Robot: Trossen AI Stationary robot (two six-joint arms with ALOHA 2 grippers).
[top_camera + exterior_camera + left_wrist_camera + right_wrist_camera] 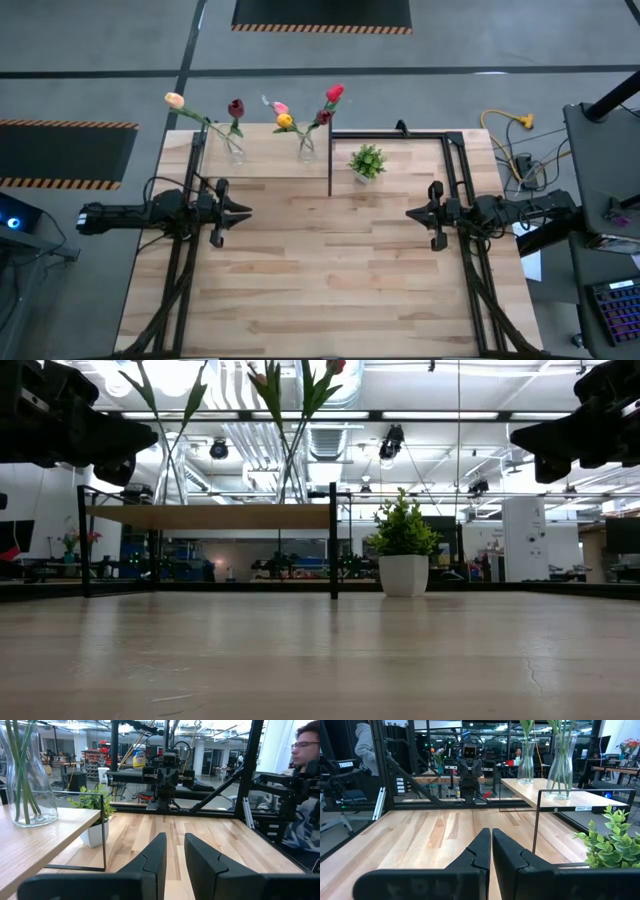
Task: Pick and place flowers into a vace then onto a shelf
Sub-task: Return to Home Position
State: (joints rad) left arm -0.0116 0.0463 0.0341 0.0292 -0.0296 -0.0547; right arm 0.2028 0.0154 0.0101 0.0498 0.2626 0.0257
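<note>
The flowers stand in two clear glass vases (234, 150) (307, 150) on the shelf (265, 165) at the table's far left. Their heads are cream (175, 100), dark red (236, 107), pink, yellow (285, 121) and red (334, 93). The green stems (20, 770) show inside both vases (30, 785). My left gripper (245, 212) (175, 842) hovers level over the table's left side, narrowly open, with nothing between its fingers. My right gripper (410, 213) (491, 837) hovers level at the right side, shut and holding nothing. The two face each other, well clear of the shelf.
A small potted green plant (367, 161) in a white pot (404, 575) stands on the table just right of the shelf's black frame (331, 160). A person (305, 750) sits beyond the table's near side, and another (367, 745) is there too.
</note>
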